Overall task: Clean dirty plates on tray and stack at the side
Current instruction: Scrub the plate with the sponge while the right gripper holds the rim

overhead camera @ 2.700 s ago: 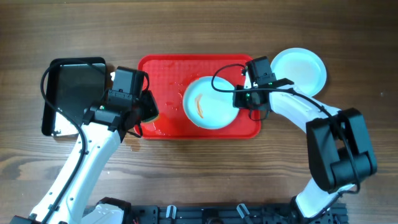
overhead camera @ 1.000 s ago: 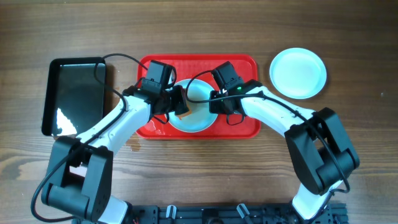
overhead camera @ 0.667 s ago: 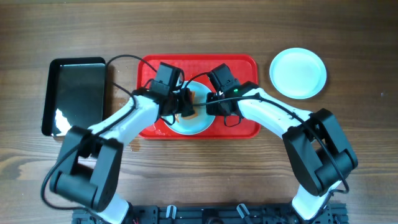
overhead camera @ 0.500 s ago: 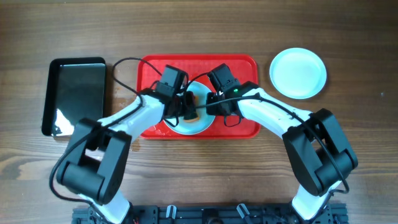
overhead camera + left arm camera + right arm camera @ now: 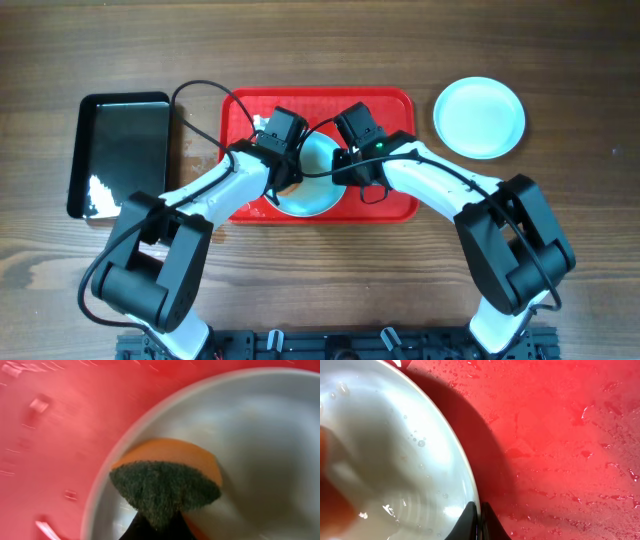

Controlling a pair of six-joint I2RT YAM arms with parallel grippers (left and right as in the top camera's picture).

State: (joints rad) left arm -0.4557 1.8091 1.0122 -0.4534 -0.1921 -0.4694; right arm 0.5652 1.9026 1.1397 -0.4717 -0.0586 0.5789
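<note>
Left arm [image 5: 225, 185] shifted right, covering plate [image 5: 318, 195] and sponge [image 5: 167, 482], black tray [image 5: 120, 150] aside

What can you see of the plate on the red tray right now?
The plate is round, shallow, glossy and pale mint-white. It lies face up on the red tray, toward its near edge. Its surface is wet with droplets, and I can make out no smears. The right hand pinches its right rim. The left hand presses an orange sponge with a dark green scouring face against its left inner side.
</note>
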